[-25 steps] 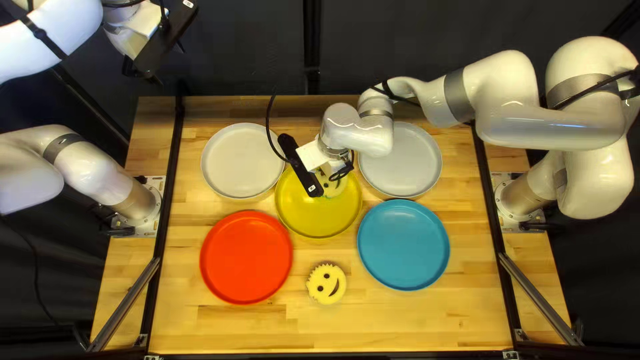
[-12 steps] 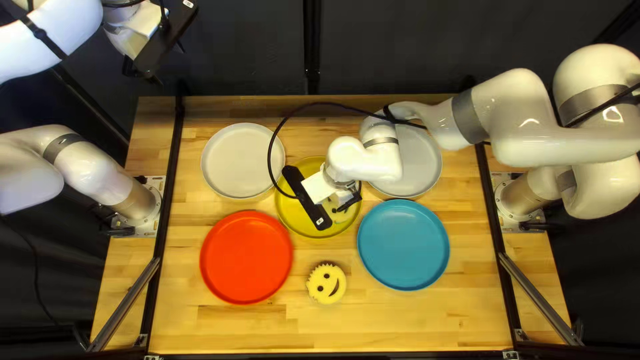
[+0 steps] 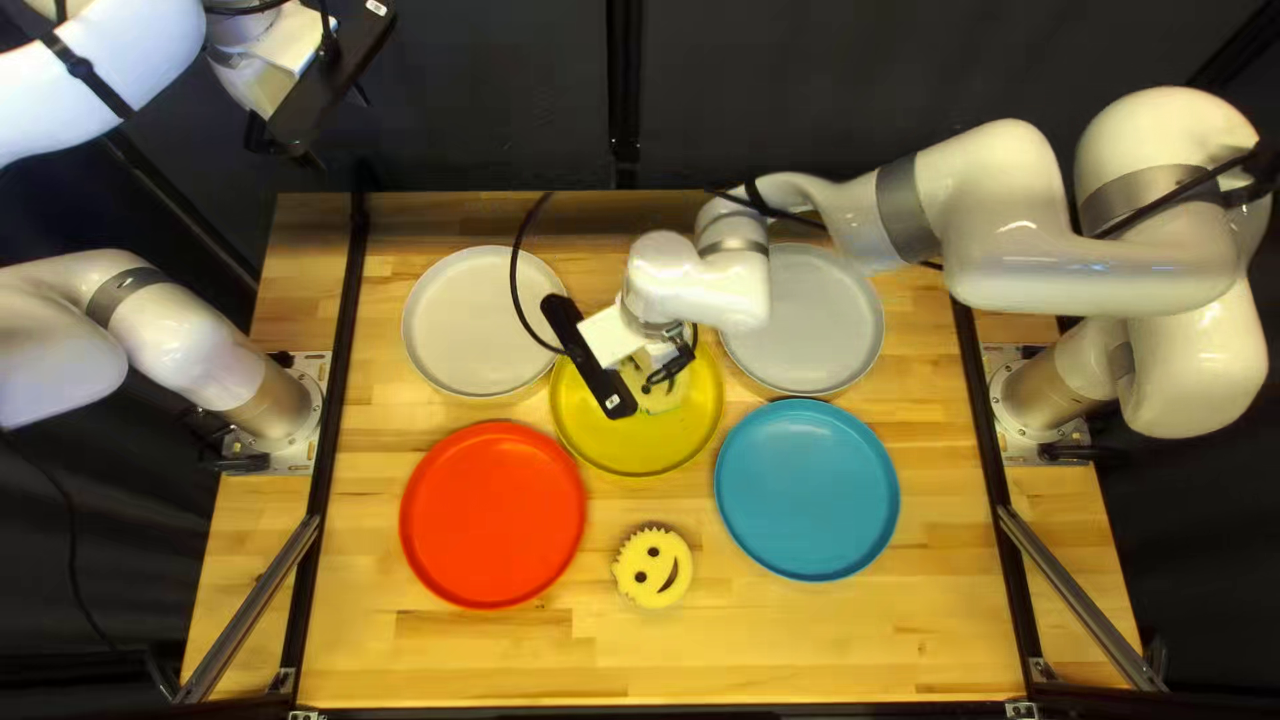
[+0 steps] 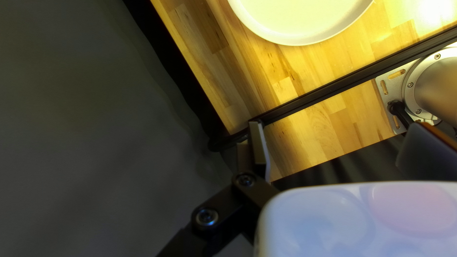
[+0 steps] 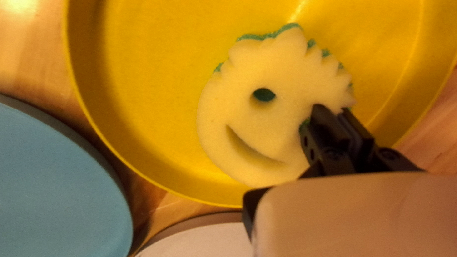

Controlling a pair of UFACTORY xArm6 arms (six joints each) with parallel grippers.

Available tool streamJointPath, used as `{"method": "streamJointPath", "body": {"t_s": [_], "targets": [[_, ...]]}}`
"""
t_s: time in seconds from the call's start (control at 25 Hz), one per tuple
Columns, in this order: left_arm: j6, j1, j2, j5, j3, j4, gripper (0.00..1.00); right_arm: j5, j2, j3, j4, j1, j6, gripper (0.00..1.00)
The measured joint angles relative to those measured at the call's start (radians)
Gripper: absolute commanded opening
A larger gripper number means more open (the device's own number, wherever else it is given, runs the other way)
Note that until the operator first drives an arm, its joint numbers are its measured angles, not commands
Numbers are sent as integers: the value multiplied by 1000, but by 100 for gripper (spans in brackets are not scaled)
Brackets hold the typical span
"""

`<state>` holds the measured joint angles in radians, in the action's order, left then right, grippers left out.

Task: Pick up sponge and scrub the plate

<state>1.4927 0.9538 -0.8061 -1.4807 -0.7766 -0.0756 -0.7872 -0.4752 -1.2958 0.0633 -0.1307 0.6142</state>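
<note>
- Sponge [image 5: 257, 114] is being clamped by right gripper [image 3: 667, 370] over yellow plate [image 3: 640, 448].
- Right arm [image 3: 1094, 254] is partly blocking gray plate [image 3: 834, 320].
- Second sponge [image 3: 652, 567] is lying near red plate [image 3: 492, 515].
- Left gripper [image 3: 339, 128] is hovering, fingers apart.

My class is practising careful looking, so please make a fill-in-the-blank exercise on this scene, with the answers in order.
The right gripper grips a sponge over the ____ plate.
The other sponge lies directly on the ____.
In the top left view, the red plate is to the ____ of the blue plate.
Counting every colour, there are ____ plates.

Missing words: yellow; table; left; five
</note>
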Motion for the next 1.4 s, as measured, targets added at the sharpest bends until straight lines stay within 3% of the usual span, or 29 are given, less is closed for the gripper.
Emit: {"method": "streamJointPath", "body": {"t_s": [0.52, 0.96, 1.12, 1.4], "targets": [[0, 0, 0, 0, 0, 0, 100, -40, -32, -55, -30, -29, 31, 0], [0, 0, 0, 0, 0, 0, 100, 5, 9, 32, 23, 97, -95, 0], [0, 0, 0, 0, 0, 0, 100, -1, 11, 29, 38, 134, -138, 0], [0, 0, 0, 0, 0, 0, 100, -51, 76, 45, 0, 80, -97, 0]]}}
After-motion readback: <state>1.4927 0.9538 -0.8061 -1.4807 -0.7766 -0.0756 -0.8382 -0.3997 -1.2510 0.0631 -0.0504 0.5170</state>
